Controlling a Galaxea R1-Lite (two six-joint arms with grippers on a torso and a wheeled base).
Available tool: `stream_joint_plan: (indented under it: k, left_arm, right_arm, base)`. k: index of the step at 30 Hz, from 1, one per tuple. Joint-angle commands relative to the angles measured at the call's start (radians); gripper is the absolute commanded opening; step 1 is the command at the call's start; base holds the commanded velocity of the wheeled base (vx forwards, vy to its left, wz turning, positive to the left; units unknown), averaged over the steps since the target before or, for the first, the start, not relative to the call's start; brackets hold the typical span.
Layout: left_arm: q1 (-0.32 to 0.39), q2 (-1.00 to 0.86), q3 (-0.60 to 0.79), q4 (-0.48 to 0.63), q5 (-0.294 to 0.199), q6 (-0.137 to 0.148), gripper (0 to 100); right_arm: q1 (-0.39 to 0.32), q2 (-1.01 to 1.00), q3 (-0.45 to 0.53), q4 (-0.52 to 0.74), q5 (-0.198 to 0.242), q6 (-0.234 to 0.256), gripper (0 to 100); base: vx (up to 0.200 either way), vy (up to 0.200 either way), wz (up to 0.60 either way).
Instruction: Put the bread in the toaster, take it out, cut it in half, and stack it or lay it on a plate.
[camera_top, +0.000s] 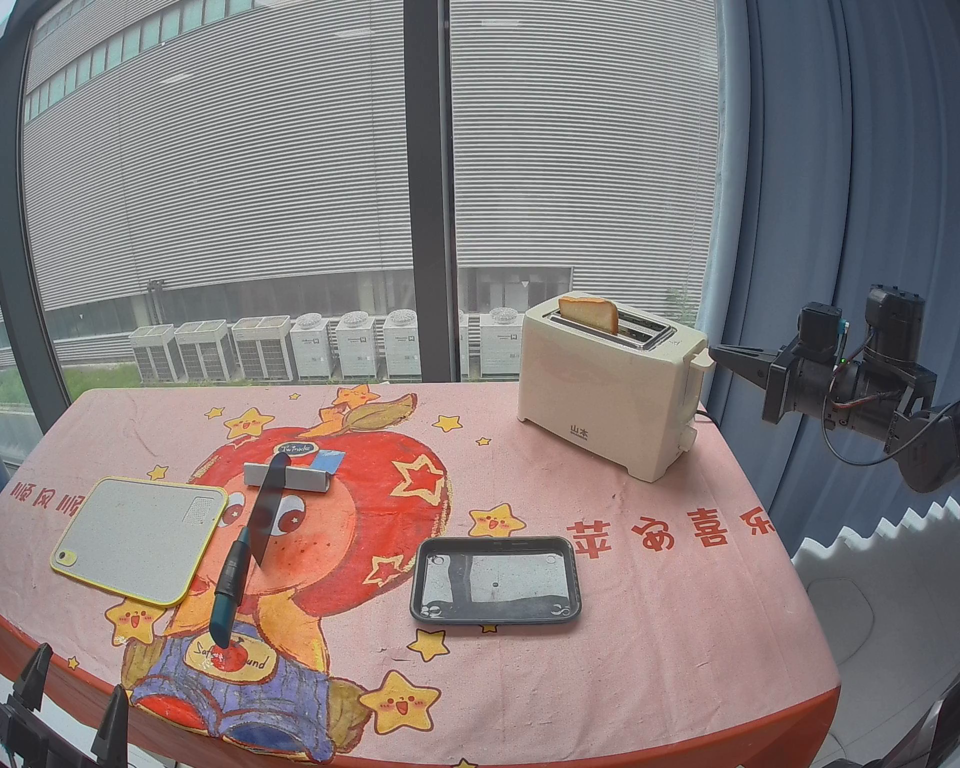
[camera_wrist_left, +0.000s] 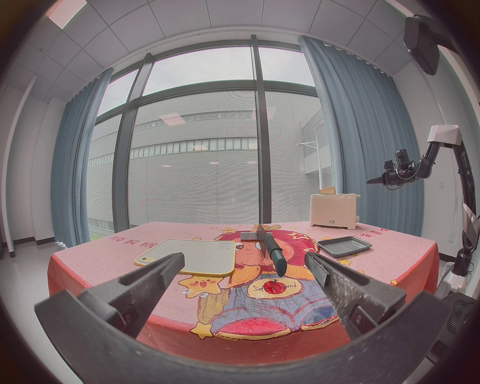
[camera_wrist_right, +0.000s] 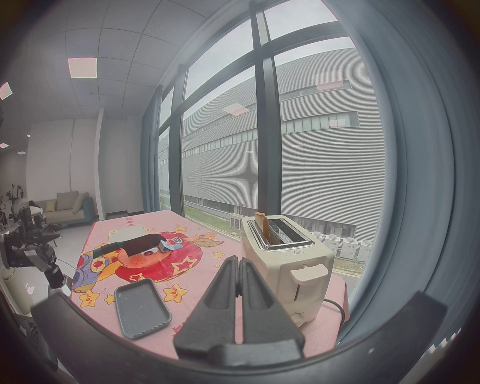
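A slice of bread (camera_top: 589, 312) sticks up out of the near slot of the cream toaster (camera_top: 610, 388) at the table's back right; the bread (camera_wrist_right: 261, 224) and toaster (camera_wrist_right: 285, 260) also show in the right wrist view. My right gripper (camera_top: 722, 354) is shut with nothing in it, level with the toaster's top, just right of its lever (camera_wrist_right: 308, 273). A dark knife (camera_top: 250, 537) leans on a grey rest (camera_top: 290, 476) beside a yellow-edged cutting board (camera_top: 140, 538). A dark plate (camera_top: 496, 580) lies front centre. My left gripper (camera_wrist_left: 245, 267) is open, at the table's front left edge.
The table carries a pink cartoon cloth (camera_top: 620, 620). A window and a blue curtain (camera_top: 830, 200) stand right behind the toaster. The toaster's cord (camera_wrist_right: 336, 307) hangs off the right side of the table.
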Motion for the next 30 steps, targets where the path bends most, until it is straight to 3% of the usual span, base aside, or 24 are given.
stream_joint_plan:
  k: [1,8,13,23,30]
  left_arm:
    - [0.000,-0.015,0.016,0.000,0.000,0.000,100]
    - [0.000,-0.015,0.016,0.000,0.000,0.000,100]
    - [0.000,-0.016,0.016,0.000,0.000,0.000,100]
    - [0.000,-0.016,0.016,0.000,0.000,0.002,100]
    - [0.000,-0.016,0.016,0.000,0.000,0.002,100]
  right_arm:
    - [0.003,-0.058,0.027,-0.002,0.000,0.003,0]
    - [0.015,-0.107,0.054,-0.002,0.001,0.034,0]
    - [0.012,-0.165,0.137,-0.002,0.012,0.066,0]
    - [0.014,-0.111,0.169,-0.112,-0.002,0.076,0]
    - [0.007,-0.044,0.160,-0.119,-0.009,0.074,0]
  base:
    - [0.000,0.000,0.00]
    - [0.000,0.000,0.00]
    - [0.000,0.000,0.00]
    - [0.000,0.000,0.00]
    - [0.000,0.000,0.00]
